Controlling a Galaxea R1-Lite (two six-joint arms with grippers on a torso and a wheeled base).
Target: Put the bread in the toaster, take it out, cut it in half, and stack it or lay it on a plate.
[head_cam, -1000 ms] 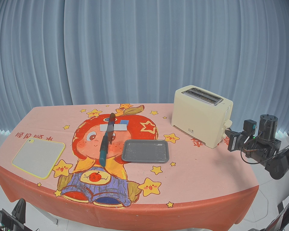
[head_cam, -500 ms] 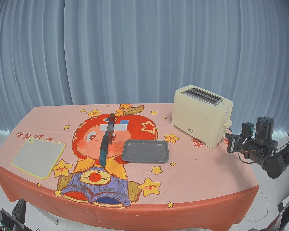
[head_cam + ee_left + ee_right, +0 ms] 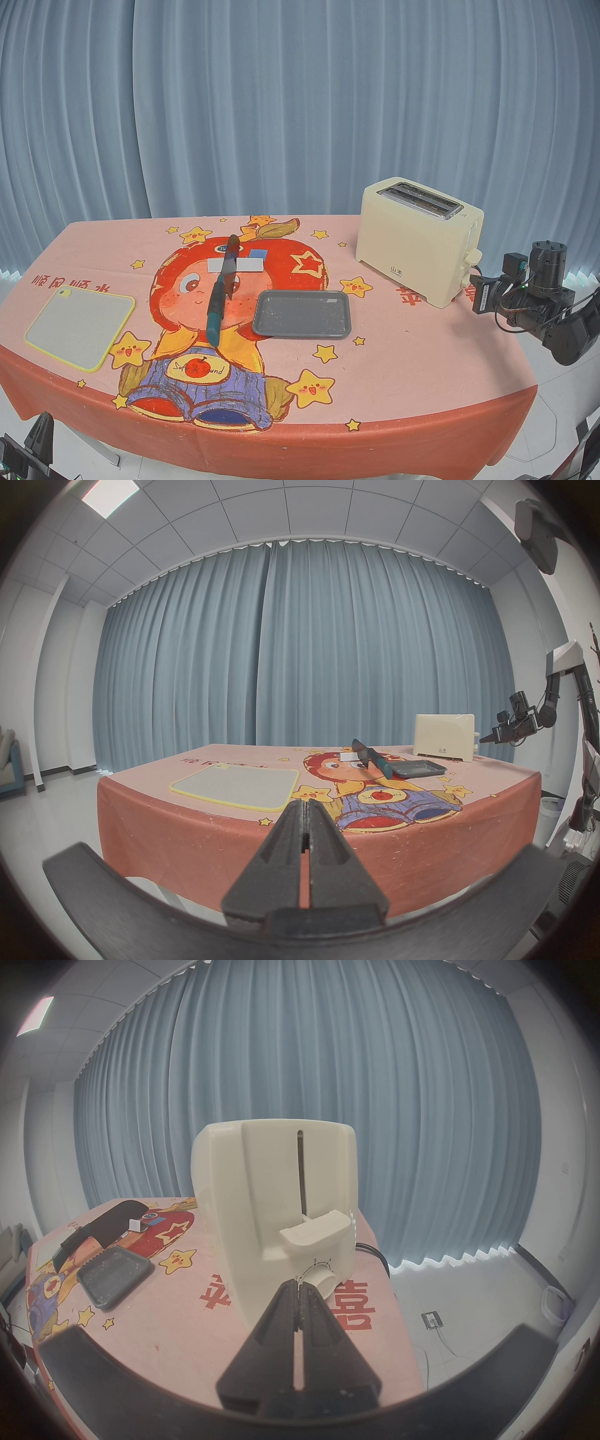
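At the right of the head view, near the table's far right corner, stands the cream two-slot toaster [image 3: 420,244]; what lies inside its slots cannot be made out. In the right wrist view its lever [image 3: 315,1229] sits at the low end of its vertical track, with the round dial [image 3: 322,1277] just beneath it. The right gripper [image 3: 299,1286] hangs off the table's right edge, level with that end of the toaster and pointed at the dial. Its fingers are closed to a thin slit and hold nothing. Whether the tips touch the dial cannot be told.

In the middle of the head view a grey rectangular tray [image 3: 302,314] lies flat on the pink cartoon tablecloth [image 3: 406,362]. Just to its left lies a knife [image 3: 220,290] with a teal handle, its dark blade crossing a white strip [image 3: 247,265] farther back. In the lower left of the frame, well apart from these, a grey cutting board [image 3: 80,325] with a yellow rim lies near the table's edge.

The left gripper [image 3: 305,806] is low, in front of the table's near edge, facing the cutting board. Its fingers are pressed nearly together and empty. A blue-grey curtain [image 3: 300,106] hangs behind the table.
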